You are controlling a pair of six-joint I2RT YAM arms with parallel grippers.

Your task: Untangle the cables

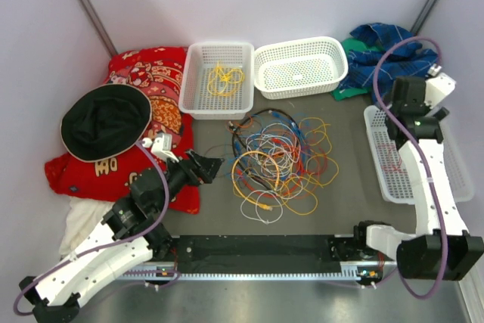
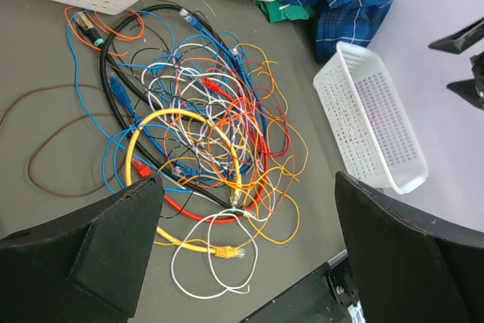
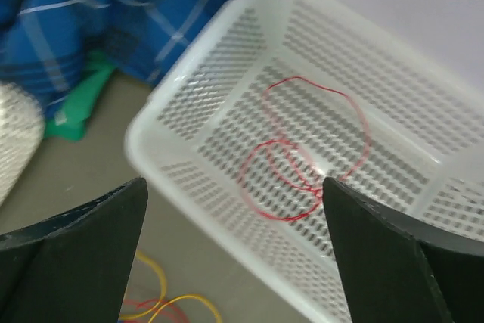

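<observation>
**Top external view.** The cables (image 1: pixel 280 160) lie in one tangled heap at the middle of the bench (image 1: pixel 340 202), with loops of yellow, orange, blue, white, red and black overlapping. A separate yellow cable (image 1: pixel 225 77) lies inside the left basket (image 1: pixel 190 73). The middle basket (image 1: pixel 266 66) stands just beside it. The right basket (image 1: pixel 376 130) sits along the right edge under the raised right arm (image 1: pixel 427 179). The left end effector (image 1: pixel 218 166) hangs at the left edge of the heap, pointing towards it, and grips nothing. A black hat (image 1: pixel 106 120) rests on a red cloth (image 1: pixel 151 73) at the left. A blue checked cloth (image 1: pixel 386 51) lies at the far right.

**Left wrist view.** The left end effector (image 2: pixel 248 179) is spread wide with nothing between its fingers (image 2: pixel 113 247). The heap lies below and beyond it. A thick yellow loop (image 2: pixel 181 115) sits on top of the heap, and a brown wire (image 2: pixel 45 141) lies apart at the left.

**Right wrist view.** The right end effector (image 3: pixel 233 187) is spread wide above the right basket (image 3: pixel 227 58) and holds nothing. A thin red cable (image 3: pixel 291 160) lies coiled on the basket floor, clear of both fingers (image 3: pixel 83 247). The picture is slightly blurred.
</observation>
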